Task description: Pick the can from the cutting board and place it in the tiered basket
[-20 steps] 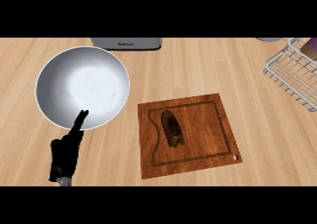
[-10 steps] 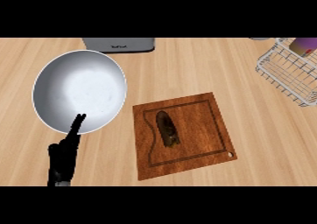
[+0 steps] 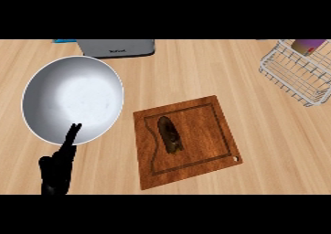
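Wooden tabletop (image 3: 195, 68), pale grain, carrying all items listed.

Board (image 3: 216, 114): dark wood, grooved border, set at a slight tilt, centre of view.

Can (image 3: 169, 134): dark, lying on its side on the board's left half; long axis runs roughly away from the robot, leaning a little left at the far end. Label too dim to read; it seems a can.

Bowl (image 3: 72, 98): large, pale metal, left of the board, apart from it.

Basket (image 3: 300, 71): white wire, far right corner, well apart from the board; purple thing inside, partly cut off.

Grey appliance (image 3: 117, 47): far edge, partly cut off.

Left hand (image 3: 57, 167): black, lower left, fingers straight and pointing up over the bowl's near rim, holding nothing. Can lies to its right and slightly beyond.

Right hand: not in view, so nearness cannot be compared; the basket's side favours it.
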Robot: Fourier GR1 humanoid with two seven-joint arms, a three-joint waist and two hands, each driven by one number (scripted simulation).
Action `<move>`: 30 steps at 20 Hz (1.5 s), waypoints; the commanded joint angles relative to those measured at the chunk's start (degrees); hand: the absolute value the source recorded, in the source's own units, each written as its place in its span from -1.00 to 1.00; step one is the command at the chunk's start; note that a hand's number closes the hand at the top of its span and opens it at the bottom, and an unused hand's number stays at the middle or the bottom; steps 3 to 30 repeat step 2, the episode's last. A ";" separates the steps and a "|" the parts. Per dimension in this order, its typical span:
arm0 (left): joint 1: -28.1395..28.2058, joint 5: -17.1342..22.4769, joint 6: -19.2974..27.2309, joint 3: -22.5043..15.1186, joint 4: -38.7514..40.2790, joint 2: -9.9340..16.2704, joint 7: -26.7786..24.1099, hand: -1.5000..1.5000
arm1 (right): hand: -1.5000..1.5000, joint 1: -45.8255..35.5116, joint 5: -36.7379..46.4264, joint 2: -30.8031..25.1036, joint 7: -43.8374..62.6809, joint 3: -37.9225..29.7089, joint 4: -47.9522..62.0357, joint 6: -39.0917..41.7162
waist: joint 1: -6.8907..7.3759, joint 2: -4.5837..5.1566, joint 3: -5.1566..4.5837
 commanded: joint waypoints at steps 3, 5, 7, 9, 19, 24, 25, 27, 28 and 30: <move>-0.39 -0.80 0.84 -0.48 0.61 -0.80 1.97 0.00 | -1.00 14.31 -7.41 0.75 -2.84 -13.02 -2.59 13.08 | 0.34 0.45 -0.08; -0.39 -0.80 0.84 -0.48 0.61 -0.80 1.97 0.00 | -1.00 14.31 -7.41 0.75 -2.84 -13.02 -2.59 13.08 | 0.34 0.45 -0.08; -0.39 -0.80 0.84 -0.48 0.61 -0.80 1.97 0.00 | -1.00 14.31 -7.41 0.75 -2.84 -13.02 -2.59 13.08 | 0.34 0.45 -0.08; -0.39 -0.80 0.84 -0.48 0.61 -0.80 1.97 0.00 | -1.00 14.31 -7.41 0.75 -2.84 -13.02 -2.59 13.08 | 0.34 0.45 -0.08; -0.39 -0.80 0.84 -0.48 0.61 -0.80 1.97 0.00 | -1.00 14.31 -7.41 0.75 -2.84 -13.02 -2.59 13.08 | 0.34 0.45 -0.08; -0.39 -0.80 0.84 -0.48 0.61 -0.80 1.97 0.00 | -1.00 14.31 -7.41 0.75 -2.84 -13.02 -2.59 13.08 | 0.34 0.45 -0.08; -0.39 -0.80 0.84 -0.48 0.61 -0.80 1.97 0.00 | -1.00 14.31 -7.41 0.75 -2.84 -13.02 -2.59 13.08 | 0.34 0.45 -0.08; -0.39 -0.80 0.84 -0.48 0.61 -0.80 1.97 0.00 | -1.00 14.31 -7.41 0.75 -2.84 -13.02 -2.59 13.08 | 0.34 0.45 -0.08; -0.39 -0.80 0.84 -0.48 0.61 -0.80 1.97 0.00 | -1.00 14.31 -7.41 0.75 -2.84 -13.02 -2.59 13.08 | 0.34 0.45 -0.08; -0.39 -0.80 0.84 -0.48 0.61 -0.80 1.97 0.00 | -1.00 14.31 -7.41 0.75 -2.84 -13.02 -2.59 13.08 | 0.34 0.45 -0.08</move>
